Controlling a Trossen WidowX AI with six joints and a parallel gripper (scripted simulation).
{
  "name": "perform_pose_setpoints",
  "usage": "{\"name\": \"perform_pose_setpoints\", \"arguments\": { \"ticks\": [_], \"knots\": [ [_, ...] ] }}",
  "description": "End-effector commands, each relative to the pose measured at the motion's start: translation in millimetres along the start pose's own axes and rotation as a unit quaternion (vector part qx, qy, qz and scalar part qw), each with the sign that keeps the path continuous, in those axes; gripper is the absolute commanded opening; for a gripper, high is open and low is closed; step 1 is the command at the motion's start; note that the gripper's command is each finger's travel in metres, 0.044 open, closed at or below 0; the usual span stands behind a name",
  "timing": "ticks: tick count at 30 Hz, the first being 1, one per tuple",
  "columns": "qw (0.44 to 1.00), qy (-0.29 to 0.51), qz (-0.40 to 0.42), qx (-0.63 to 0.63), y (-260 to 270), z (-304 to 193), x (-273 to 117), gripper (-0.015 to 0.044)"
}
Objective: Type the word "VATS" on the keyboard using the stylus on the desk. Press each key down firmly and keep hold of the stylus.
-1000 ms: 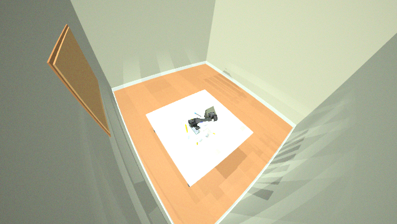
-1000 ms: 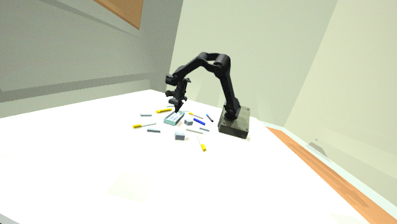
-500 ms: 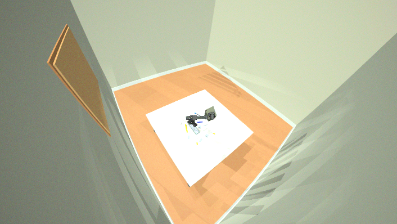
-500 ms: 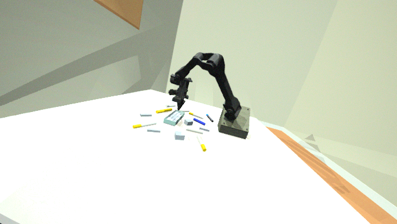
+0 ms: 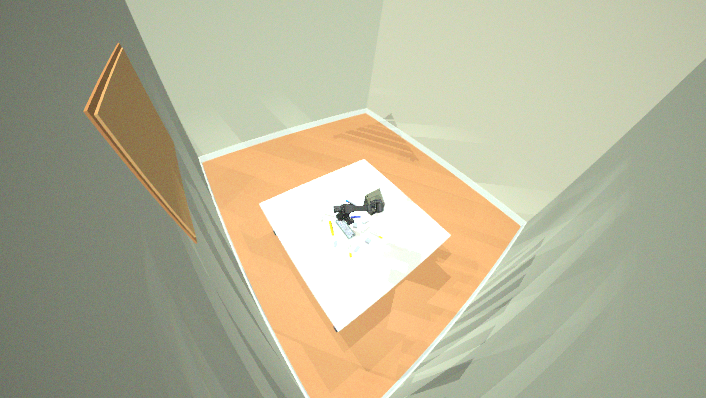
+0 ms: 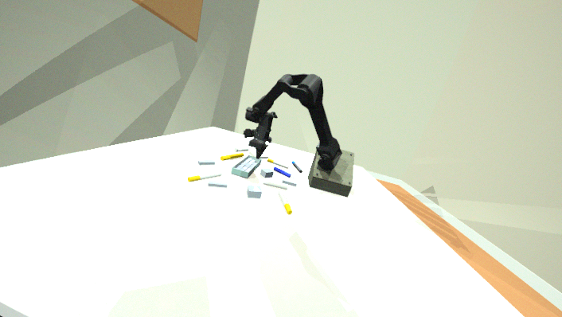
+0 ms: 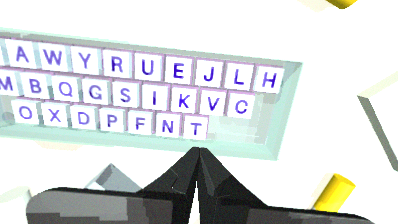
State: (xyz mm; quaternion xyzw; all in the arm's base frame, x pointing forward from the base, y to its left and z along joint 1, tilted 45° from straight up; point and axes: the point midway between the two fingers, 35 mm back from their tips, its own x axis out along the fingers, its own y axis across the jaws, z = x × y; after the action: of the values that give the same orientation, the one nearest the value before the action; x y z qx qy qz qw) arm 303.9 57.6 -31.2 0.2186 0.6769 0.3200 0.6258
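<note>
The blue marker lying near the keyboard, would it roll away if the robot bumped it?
The blue marker looks round and long, so a sideways bump would probably make it roll. It seems stiff, since it lies perfectly straight. It's slim, so it's probably light too.

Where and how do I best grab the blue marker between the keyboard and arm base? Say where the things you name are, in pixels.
Grip the blue marker (image 5: 355,217) (image 6: 282,172) around mid-length, coming from above and squeezing across its narrow width; it looks slender and lies flat.
</note>
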Motion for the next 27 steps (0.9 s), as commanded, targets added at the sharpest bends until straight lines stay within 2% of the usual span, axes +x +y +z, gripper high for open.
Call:
{"name": "perform_pose_setpoints", "arguments": {
  "ticks": [1, 9, 15, 27],
  "knots": [
    [1.000, -0.004, 0.000, -0.002, 8, -7, -1, 0.0000],
    [1.000, -0.004, 0.000, -0.002, 11, -7, -1, 0.0000],
    [1.000, -0.004, 0.002, -0.002, 87, -7, -1, 0.0000],
    [1.000, -0.004, 0.002, -0.002, 89, -7, -3, 0.0000]
  ]
}}
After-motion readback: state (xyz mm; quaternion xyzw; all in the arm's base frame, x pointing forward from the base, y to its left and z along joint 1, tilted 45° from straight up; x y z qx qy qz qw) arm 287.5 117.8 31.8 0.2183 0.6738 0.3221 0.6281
